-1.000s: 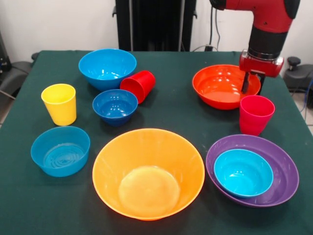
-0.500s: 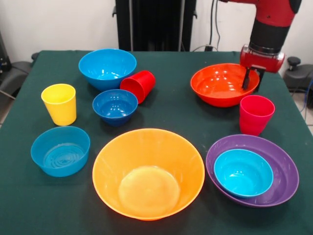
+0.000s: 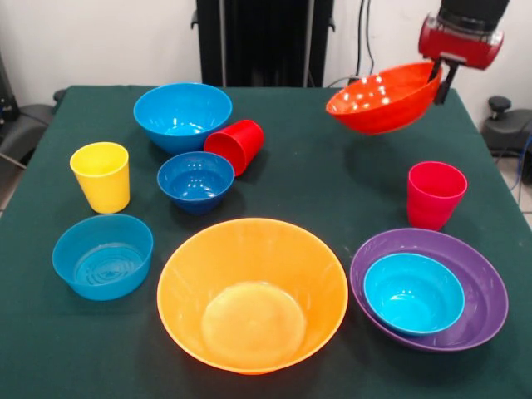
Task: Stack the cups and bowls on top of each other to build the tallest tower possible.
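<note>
The gripper (image 3: pixel 441 76), closed on the rim of the red-orange bowl (image 3: pixel 381 101), has now lifted it off the table (image 3: pixel 316 179), tilted, so 1 bowl is ready for stacking.

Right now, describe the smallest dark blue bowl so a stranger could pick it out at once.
Start at the huge orange bowl nearest the camera in the front view and look just beyond its left rim. The dark blue bowl stands there, in front of the large blue bowl and beside the tipped red cup. It is the deepest blue and stands on a narrow foot.
</note>
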`<action>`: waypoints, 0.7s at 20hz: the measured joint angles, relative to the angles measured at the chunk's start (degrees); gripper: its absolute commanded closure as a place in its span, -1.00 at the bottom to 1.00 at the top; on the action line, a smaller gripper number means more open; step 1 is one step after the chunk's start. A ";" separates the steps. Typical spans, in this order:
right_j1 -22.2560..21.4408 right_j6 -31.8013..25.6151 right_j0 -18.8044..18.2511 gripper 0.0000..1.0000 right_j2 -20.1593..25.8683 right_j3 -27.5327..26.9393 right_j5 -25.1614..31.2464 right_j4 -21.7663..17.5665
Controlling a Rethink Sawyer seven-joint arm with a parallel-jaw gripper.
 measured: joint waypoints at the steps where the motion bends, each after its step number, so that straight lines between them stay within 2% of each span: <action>1: -0.67 0.00 0.00 1.00 -0.26 -0.36 1.51 0.00; 6: -4.03 0.00 0.01 1.00 -1.78 -3.76 9.91 -0.05; 14: -6.11 0.00 -1.63 1.00 -2.26 -10.68 18.39 -0.14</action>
